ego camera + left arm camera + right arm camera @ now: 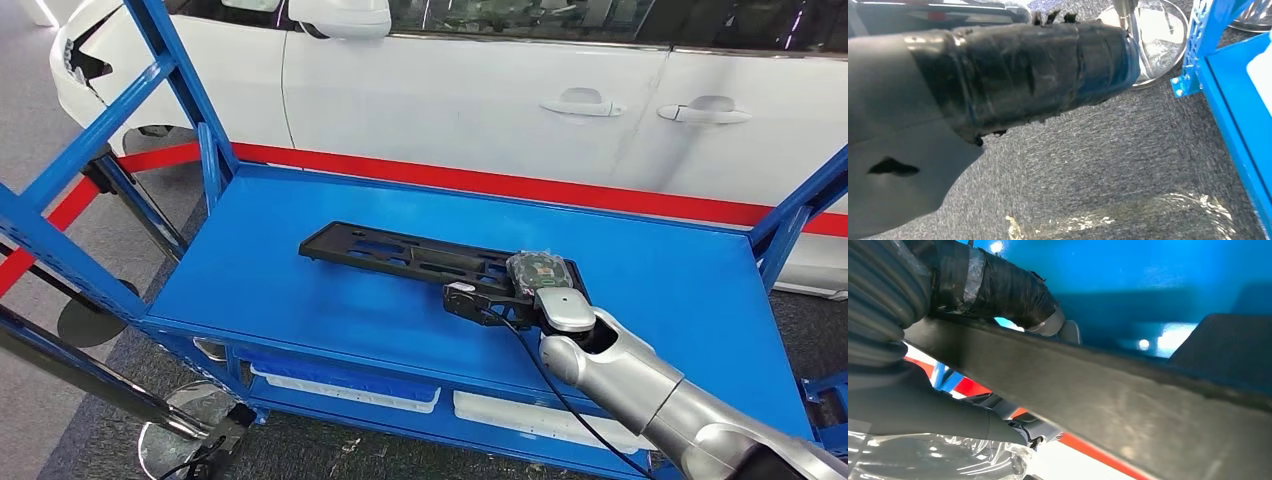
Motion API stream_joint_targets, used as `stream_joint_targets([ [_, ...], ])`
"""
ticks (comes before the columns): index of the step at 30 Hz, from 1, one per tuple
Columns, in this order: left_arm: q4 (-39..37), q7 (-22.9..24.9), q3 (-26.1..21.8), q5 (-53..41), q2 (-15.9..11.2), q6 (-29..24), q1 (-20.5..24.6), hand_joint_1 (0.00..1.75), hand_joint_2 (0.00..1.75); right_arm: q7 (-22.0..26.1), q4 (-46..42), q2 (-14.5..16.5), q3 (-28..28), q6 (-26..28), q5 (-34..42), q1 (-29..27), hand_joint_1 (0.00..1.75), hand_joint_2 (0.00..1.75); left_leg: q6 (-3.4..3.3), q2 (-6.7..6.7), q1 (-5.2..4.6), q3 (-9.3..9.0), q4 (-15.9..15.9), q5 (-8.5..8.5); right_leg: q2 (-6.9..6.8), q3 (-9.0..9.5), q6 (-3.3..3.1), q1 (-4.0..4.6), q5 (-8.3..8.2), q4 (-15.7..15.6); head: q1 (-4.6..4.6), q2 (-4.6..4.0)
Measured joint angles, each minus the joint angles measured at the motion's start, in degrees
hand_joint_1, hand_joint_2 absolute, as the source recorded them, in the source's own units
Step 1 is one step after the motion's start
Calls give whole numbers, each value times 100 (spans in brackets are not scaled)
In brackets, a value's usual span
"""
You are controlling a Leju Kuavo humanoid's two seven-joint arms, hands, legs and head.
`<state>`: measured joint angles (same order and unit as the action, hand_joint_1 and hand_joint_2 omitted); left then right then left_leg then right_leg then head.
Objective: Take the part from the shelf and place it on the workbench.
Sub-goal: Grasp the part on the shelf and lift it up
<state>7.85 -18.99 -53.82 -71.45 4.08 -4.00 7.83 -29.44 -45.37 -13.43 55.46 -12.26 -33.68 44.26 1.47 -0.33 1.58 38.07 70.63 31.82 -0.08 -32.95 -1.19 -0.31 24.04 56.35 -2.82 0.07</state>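
Observation:
A long flat black plastic part (400, 255) with cut-outs lies on the blue steel deck (290, 300), running from left of centre to right of centre. My right hand (510, 290) grips its right end, wrapped over the near edge. In the right wrist view the taped thumb (998, 290) lies over the part's edge (1108, 395) while the darker fingers (948, 415) pass on its other side. My left hand (998, 75) hangs over grey carpet; its taped thumb sticks out straight and nothing is in it.
Blue slanted frame posts (180, 80) rise at the deck's left and another at the right (800, 210). A white car (450, 90) and a red barrier belt (500, 185) lie behind. White trays (345, 390) sit on the lower level. A round metal base (1158, 30) stands by the blue frame (1243, 125).

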Motion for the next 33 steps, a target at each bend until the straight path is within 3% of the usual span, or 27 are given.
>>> stream_joint_targets([
  [1, 0, -2, -2, 0, -3, 3, -1, 0, 0, 0, 13, -5, -2, 0, 0, 0, 175, 175, 36, 5, 29, -184, -362, -191, 0, -8, 31, -18, 19, 40, 1, 0],
  [2, -1, -4, -4, 0, -4, 12, 4, 0, 44, 0, 23, -12, -6, 1, 0, 4, 175, 175, 66, -2, 44, -363, -711, -318, 5, -28, 77, -21, 48, 97, -7, 0],
  [3, -2, -9, -7, 0, -3, 26, 10, 0, 87, 0, 31, -27, -17, 4, 0, 14, 175, 175, 55, -16, 56, -495, -967, -392, 13, -52, 124, -18, 80, 157, -12, 0],
  [5, -4, -34, -21, 0, 1, 85, 15, 0, 175, 0, 40, -57, -45, 17, 6, 26, 175, 175, -28, -41, 48, -575, -1119, -382, 29, -84, 198, 8, 109, 208, -21, 0],
  [8, -4, -118, -58, -4, 1, 172, 16, 0, 175, 0, 53, -90, -62, 103, -1, 25, 175, 175, -176, -26, 40, -561, -1120, -424, 44, -96, 262, -9, 120, 218, -21, 0],
  [10, -4, -161, -73, -8, 1, 186, 20, 0, 175, 0, 56, -109, -60, 203, -54, 24, 175, 175, -247, -7, 40, -536, -1132, -462, 38, -271, 297, -25, 377, 596, -14, 0],
  [11, -4, -177, -79, -9, 0, 187, 21, 0, 131, 0, 57, -113, -57, 254, -87, 18, 161, 175, -265, 2, 33, -517, -1134, -473, 33, -440, 308, -26, 583, 956, -11, 0],
  [12, -4, -192, -85, -10, -1, 187, 21, 0, 87, 1, 57, -114, -54, 309, -118, 9, 130, 175, -279, 7, 23, -495, -1136, -481, 31, -624, 316, -24, 775, 1360, -9, 0],
  [13, -4, -204, -90, -11, -1, 188, 20, 0, 44, 1, 57, -114, -51, 362, -143, 1, 86, 175, -289, 11, 13, -476, -1136, -488, 31, -783, 315, -23, 903, 1701, -10, 0],
  [14, -4, -211, -93, -13, -2, 188, 21, 0, 0, 2, 56, -113, -48, 413, -158, -4, 43, 175, -293, 14, 3, -466, -1136, -490, 31, -850, 303, -21, 914, 1849, -10, 0],
  [15, -4, -214, -95, -15, -2, 188, 22, 0, 0, 5, 54, -113, -45, 463, -167, -8, 12, 175, -294, 15, -5, -466, -1136, -491, 32, -814, 281, -17, 826, 1793, -10, 0],
  [16, -4, -215, -97, -17, -2, 187, 26, 0, 0, 8, 51, -113, -41, 512, -172, -13, 0, 175, -295, 11, -12, -470, -1136, -491, 32, -673, 245, -8, 653, 1517, -10, 0],
  [18, -4, -209, -101, -33, 1, 166, 42, 0, 0, 16, 25, -110, -36, 638, -179, -21, 0, 175, -287, 4, -30, -468, -1136, -491, 29, -268, 150, 32, 311, 712, -12, 0],
  [20, -4, -185, -109, -50, 4, 71, 50, 0, 0, 28, -74, -75, -35, 883, -273, -22, 0, 87, -252, 0, -37, -441, -1144, -503, 10, -57, 95, 82, 185, 255, -11, 0],
  [22, -4, -148, -135, -32, 5, -132, 34, 0, 0, 39, -383, -24, -38, 1366, -594, 1, 0, 0, -185, 2, -36, -415, -1170, -539, -1, -75, 73, 99, 156, 207, -4, 0],
  [24, -5, -114, -183, 5, 8, -385, 12, 0, 0, 30, -930, 40, -56, 1885, -1050, 105, 0, 0, -118, 10, -39, -368, -1107, -464, 4, -85, 31, 60, 84, 130, -7, 0],
  [26, -7, -78, -212, 33, 13, -579, 8, 0, 0, 20, -1401, 114, -104, 2209, -1366, 216, 0, 0, -85, 14, -40, -221, -750, -186, 4, -76, -3, 29, 31, 62, -24, 0],
  [28, -7, -18, -239, 63, 14, -700, 4, 0, 0, 23, -1778, 157, -158, 2437, -1494, 210, 0, 87, -72, 13, -45, 57, -62, 165, -12, -85, -20, 48, 28, 72, -35, 0],
  [29, -7, 18, -265, 82, 15, -747, -7, 0, 0, 27, -1981, 169, -180, 2550, -1511, 175, 0, 131, -67, 14, -47, 168, 218, 259, -21, -94, -25, 61, 31, 85, -34, 0],
  [30, -7, 59, -298, 99, 15, -782, -23, 0, 0, 33, -2191, 173, -204, 2668, -1492, 138, 0, 175, -64, 14, -50, 194, 310, 240, -27, -107, -29, 73, 34, 104, -34, 0],
  [31, -7, 100, -336, 122, 16, -817, -40, 0, 0, 43, -2393, 172, -238, 2798, -1424, 107, 0, 175, -67, 15, -51, 108, 164, 109, -28, -123, -32, 81, 38, 129, -33, 0],
  [33, -7, 198, -397, 175, 16, -873, -47, 0, 0, 82, -2774, 172, -342, 3079, -1179, 89, 0, 175, -94, 15, -55, -276, -569, -241, -17, -169, -27, 92, 50, 199, -33, 0],
])
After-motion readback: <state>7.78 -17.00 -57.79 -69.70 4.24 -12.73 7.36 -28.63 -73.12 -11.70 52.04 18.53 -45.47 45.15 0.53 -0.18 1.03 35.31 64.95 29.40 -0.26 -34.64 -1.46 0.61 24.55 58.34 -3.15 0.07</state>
